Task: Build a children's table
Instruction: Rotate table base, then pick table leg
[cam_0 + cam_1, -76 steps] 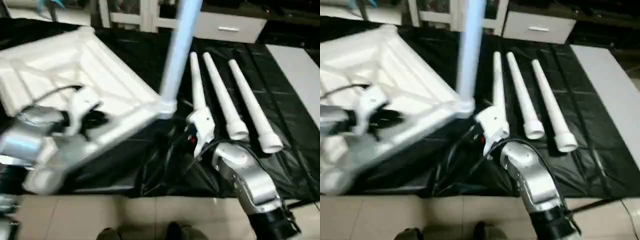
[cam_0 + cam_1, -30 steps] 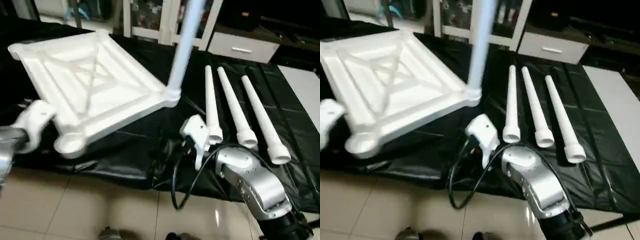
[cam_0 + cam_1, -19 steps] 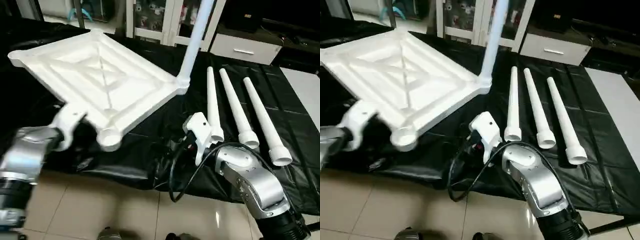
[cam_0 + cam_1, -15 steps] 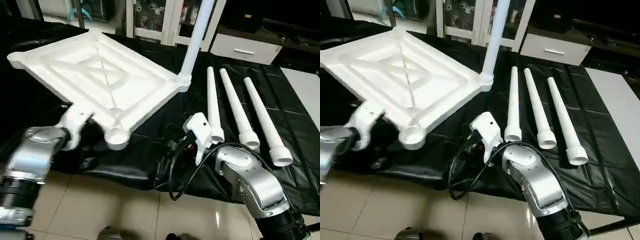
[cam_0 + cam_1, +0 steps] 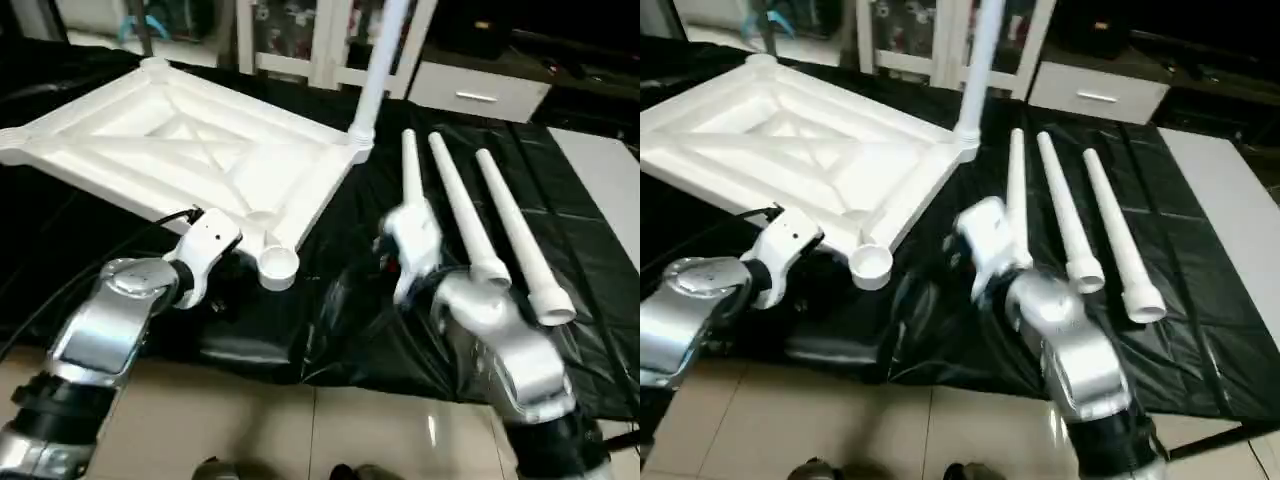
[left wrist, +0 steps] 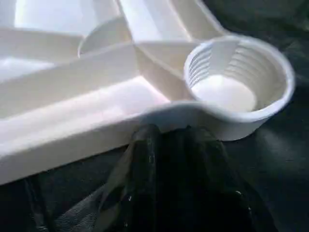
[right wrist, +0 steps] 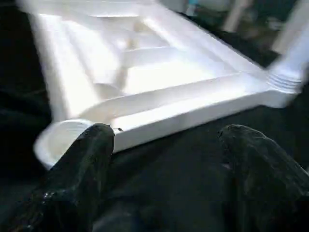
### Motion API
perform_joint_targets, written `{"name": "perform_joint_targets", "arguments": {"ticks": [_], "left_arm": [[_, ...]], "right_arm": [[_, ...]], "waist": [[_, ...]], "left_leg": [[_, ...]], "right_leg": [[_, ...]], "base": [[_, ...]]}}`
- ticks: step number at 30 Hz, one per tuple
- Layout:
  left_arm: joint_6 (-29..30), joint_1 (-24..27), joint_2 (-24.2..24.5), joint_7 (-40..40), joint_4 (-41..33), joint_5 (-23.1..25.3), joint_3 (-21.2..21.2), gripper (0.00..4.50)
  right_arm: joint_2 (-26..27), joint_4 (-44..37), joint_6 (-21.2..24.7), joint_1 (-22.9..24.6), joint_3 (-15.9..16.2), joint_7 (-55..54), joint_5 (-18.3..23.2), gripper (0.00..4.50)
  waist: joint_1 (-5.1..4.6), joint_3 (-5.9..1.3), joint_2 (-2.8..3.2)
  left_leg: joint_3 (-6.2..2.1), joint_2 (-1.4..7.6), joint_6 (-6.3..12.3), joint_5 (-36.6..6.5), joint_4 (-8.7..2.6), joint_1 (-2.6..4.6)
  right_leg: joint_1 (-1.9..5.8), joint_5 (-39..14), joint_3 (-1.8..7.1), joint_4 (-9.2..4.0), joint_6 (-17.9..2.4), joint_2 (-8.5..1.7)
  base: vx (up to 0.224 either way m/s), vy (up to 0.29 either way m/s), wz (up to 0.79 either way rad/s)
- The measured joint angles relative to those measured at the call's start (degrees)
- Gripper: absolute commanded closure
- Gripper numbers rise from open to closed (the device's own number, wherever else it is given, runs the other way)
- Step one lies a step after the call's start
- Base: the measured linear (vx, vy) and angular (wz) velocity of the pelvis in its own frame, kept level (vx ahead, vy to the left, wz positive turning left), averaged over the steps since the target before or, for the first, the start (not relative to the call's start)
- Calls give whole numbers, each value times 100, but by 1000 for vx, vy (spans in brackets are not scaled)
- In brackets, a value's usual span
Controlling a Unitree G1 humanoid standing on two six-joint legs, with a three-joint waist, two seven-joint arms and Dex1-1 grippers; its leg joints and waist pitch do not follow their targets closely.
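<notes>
Both forearms are silver metal cylinders with rounded housings, glossy and catching highlights. The left forearm [image 5: 100,335] ends toward the body in a black ribbed cuff, and a thin black cable runs out from its wrist. Its wrist carries a white plastic block [image 5: 207,245]. The right forearm [image 5: 505,350] also runs into a black band near the elbow and bears a white wrist housing [image 5: 410,240]. The jaws are black; the right fingers [image 7: 82,174] look thick, rounded and slightly rough-surfaced.
</notes>
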Motion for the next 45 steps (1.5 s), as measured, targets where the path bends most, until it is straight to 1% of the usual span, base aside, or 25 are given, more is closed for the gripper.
{"name": "perform_joint_targets", "arguments": {"ticks": [1, 2, 3, 4, 5, 6, 8, 10, 11, 12, 15, 18, 21, 23, 26, 29, 32, 34, 35, 36, 37, 38, 40, 41, 45], "left_arm": [[48, 85, 108, -95, -176, -64, 13, 335], [54, 165, 194, -178, -298, -125, 45, 326], [52, 207, 245, -273, -372, -220, 99, 326], [8, 214, 263, -352, -427, -305, 148, 326], [-49, 218, 281, -387, -426, -345, 191, 326], [-173, 217, 304, -436, -395, -372, 249, 326], [-533, 158, 273, -515, -368, -457, 347, 326], [-761, 15, 103, -575, -415, -569, 337, 326], [-773, -21, 78, -595, -424, -594, 323, 326], [-775, -89, 51, -623, -424, -603, 288, 326], [-789, -177, 18, -692, -420, -603, 140, 326], [-903, -288, 21, -801, -415, -606, 15, 326], [-1035, -349, 26, -931, -430, -660, -38, 326], [-1097, -351, 26, -995, -433, -687, -77, 326], [-1113, -351, 35, -1012, -479, -721, -94, 326], [-1111, -351, 34, -1033, -546, -737, -119, 326], [-1112, -351, 34, -1118, -643, -788, -134, 326], [-1114, -372, 33, -1132, -652, -798, -169, 326], [-1118, -382, 31, -1141, -652, -800, -191, 326], [-1125, -401, 31, -1164, -652, -800, -224, 326], [-1136, -425, 26, -1188, -652, -806, -262, 326], [-1137, -445, 25, -1192, -652, -806, -280, 326], [-1139, -471, 24, -1208, -652, -809, -293, 326], [-1139, -473, 25, -1221, -652, -809, -297, 326], [-1139, -472, 8, -1232, -653, -882, -300, 326]], "right_arm": [[74, 92, 286, -164, -141, -22, 141, 64], [200, 236, 502, -333, -342, -138, 283, 38], [325, 452, 666, -547, -557, -331, 359, 38], [333, 629, 758, -728, -755, -502, 399, 31], [316, 794, 780, -861, -829, -594, 399, 26], [282, 1095, 791, -1075, -867, -665, 384, 12], [227, 1817, 790, -1557, -912, -911, 245, 12], [223, 2547, 792, -2011, -987, -1148, 114, 12], [229, 2683, 793, -2095, -1004, -1204, 98, 12], [238, 3066, 807, -2318, -1026, -1335, 53, 12], [193, 4048, 788, -2734, -1145, -1635, -22, 12], [179, 5215, 637, -3270, -1369, -1821, -13, 12], [176, 6042, 353, -3609, -1470, -1962, -5, 12], [174, 6375, 228, -3669, -1501, -1985, -30, 12], [175, 6667, 176, -3672, -1528, -1974, -62, 12], [178, 6887, 142, -3674, -1580, -1973, -44, 12], [177, 7176, 77, -3692, -1728, -1995, 7, 48], [171, 7327, -8, -3731, -1867, -2012, 61, 53], [159, 7417, -28, -3769, -1909, -2012, 79, 81], [150, 7498, -67, -3794, -1962, -2012, 101, 90], [139, 7573, -101, -3815, -2041, -2013, 173, 90], [139, 7612, -119, -3829, -2078, -2013, 205, 95], [141, 7685, -120, -3865, -2126, -2006, 254, 123], [139, 7699, -120, -3870, -2150, -1998, 267, 123], [138, 7741, -123, -3886, -2217, -1973, 273, 162]], "waist": [[-21, -2, 4], [-41, -2, 6], [-48, -2, 6], [-40, -3, 8], [-19, -6, 12], [-13, -6, 16], [3, -6, 23], [13, -6, 26], [12, -6, 26], [-1, -7, 27], [-8, -9, 30], [-18, -10, 29], [-18, -12, 25], [-17, -12, 25], [-17, -12, 25], [-21, -12, 25], [-14, -11, 26], [-19, -11, 27], [-24, -10, 28], [-27, -10, 28], [-30, -10, 28], [-36, -10, 28], [-58, -10, 28], [-68, -10, 28], [-112, -11, 27]], "left_leg": [[0, 0, 0, 0, 0, 3], [0, 0, 0, 0, 0, 5], [0, -1, 0, 0, 1, 6], [0, -1, -1, 1, 2, 4], [-1, -1, -5, 3, 5, 5], [-1, -1, -12, 7, 14, 4], [-5, -1, -18, 10, 40, -1], [-6, -1, -18, 10, 55, -2], [-6, -1, -18, 10, 57, 0], [-7, -1, -18, 10, 64, 0], [-5, -1, -21, 12, 68, -7], [-4, 0, -28, 16, 73, -31], [1, 0, -29, 19, 77, -53], [1, 1, -28, 20, 94, -91], [1, 2, -18, 26, 122, -103], [2, 2, -17, 25, 135, -99], [2, 1, -18, 25, 139, -94], [2, 2, -18, 25, 139, -90], [2, 2, -18, 25, 138, -90], [1, 2, -18, 25, 138, -90], [0, 2, -18, 25, 139, -89], [0, 2, -18, 25, 139, -89], [0, 1, -18, 25, 139, -91], [-1, 1, -18, 26, 139, -91], [0, 1, -18, 26, 140, -94]], "right_leg": [[-1, 0, 4, 6, 0, 2], [-2, 0, 7, 10, 0, 4], [-5, 1, 8, 18, -1, 4], [-9, 1, 8, 21, -2, 4], [-9, 1, 8, 28, -2, 4], [-11, 1, 8, 38, -2, 4], [-13, 1, 10, 58, -2, 3], [-11, 1, 11, 68, -2, -2], [-8, 1, 11, 69, -2, -2], [-9, 1, 14, 77, -2, -2], [-21, 1, 17, 86, -2, -1], [-51, 3, 21, 99, -5, 1], [-85, 3, 27, 111, -7, 2], [-111, 0, 28, 124, -10, 2], [-128, -2, 32, 142, -12, 2], [-127, -2, 41, 152, -12, 1], [-127, -2, 43, 171, -11, -1], [-125, 0, 42, 176, -9, 0], [-125, 0, 42, 176, -7, 0], [-125, -2, 41, 176, -1, 0], [-126, 0, 41, 175, 3, 0], [-126, 2, 41, 175, 4, 0], [-125, 5, 41, 176, 4, 1], [-126, 6, 41, 176, 5, 1], [-125, 7, 41, 175, 2, 1]], "base": [[0, 0, 0], [0, 0, 0], [0, 0, 0], [0, 0, 0], [0, 0, 0], [0, 0, 0], [0, 0, 0], [0, 0, 0], [0, 0, 0], [0, 0, 0], [0, 0, 0], [0, 0, 0], [0, 0, 0], [0, 0, 0], [0, 0, 0], [0, 0, 0], [0, 0, 0], [0, 0, 0], [0, 0, 0], [0, 0, 0], [0, 0, 0], [0, 0, 0], [0, 0, 0], [0, 0, 0], [0, 0, 0]]}}
